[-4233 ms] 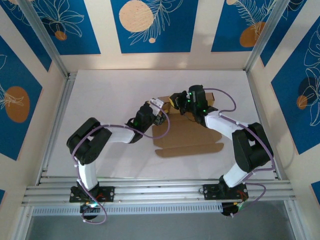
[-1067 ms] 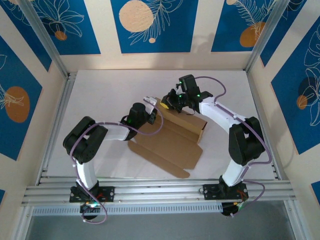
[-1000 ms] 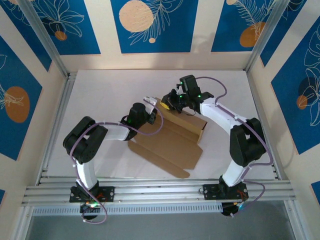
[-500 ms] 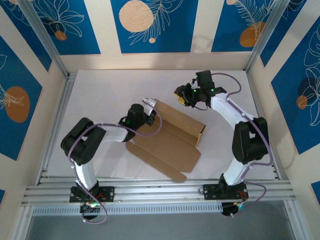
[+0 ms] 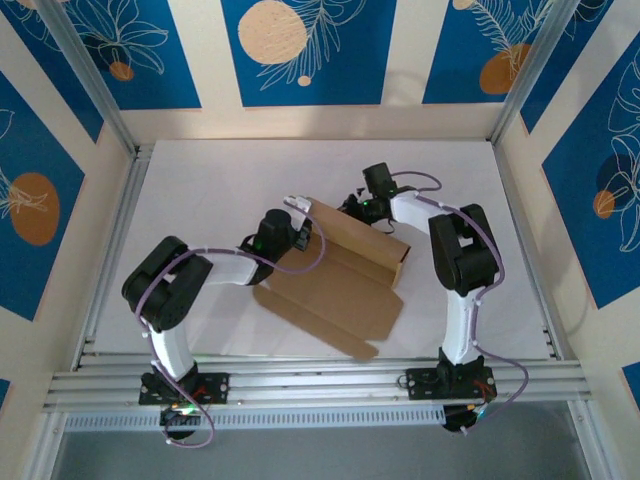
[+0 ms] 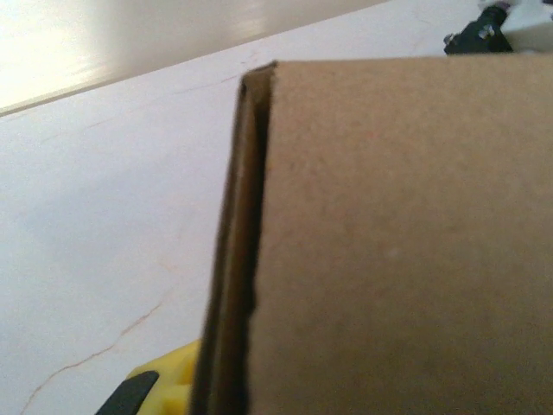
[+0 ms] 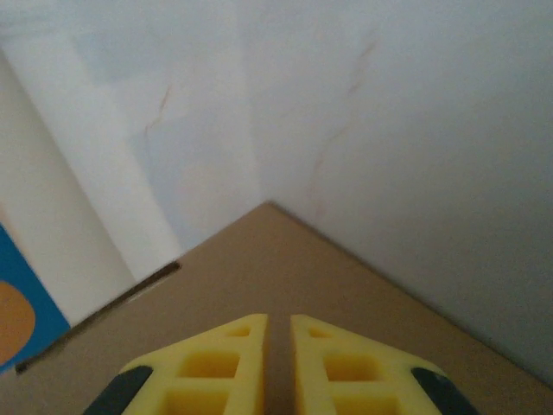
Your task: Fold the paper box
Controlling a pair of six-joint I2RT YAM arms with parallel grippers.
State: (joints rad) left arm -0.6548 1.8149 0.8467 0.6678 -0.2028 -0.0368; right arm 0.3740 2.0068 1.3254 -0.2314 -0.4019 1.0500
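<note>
Paper box (image 5: 345, 285) sits mid-table, partly folded and skewed on the white table (image 5: 220, 180). Seen from the top camera, its long axis runs on a diagonal, from far-left down to near-right. One long wall is raised along the far side and follows that same slant. The flat panels and flaps spread out from it toward the near edge, ending in a long strip that points near-right.

Left gripper (image 5: 298, 212) is at the far-left end of that raised wall, right on the corner. From the left wrist camera, the cardboard (image 6: 397, 242) fills the right side at very close range. Its doubled edge stands upright down the middle, and one yellow finger (image 6: 160, 389) peeks out just left of that edge. The other finger is hidden behind the board. The jaws look pinched tight on the cardboard wall, so the box is held at that corner.

Right gripper (image 5: 350, 208) comes in from the far side, a little way along the same wall, with its arm bent back sharply over the table. From the right wrist camera, the gripper (image 7: 278, 346) has its two yellow fingers drawn almost together, with only a thin slit between them and nothing clamped in it. They sit low over a brown panel (image 7: 285, 259) whose corner points away toward the bare white table (image 7: 389, 130). I cannot tell whether the fingertips actually press on the cardboard.
</note>
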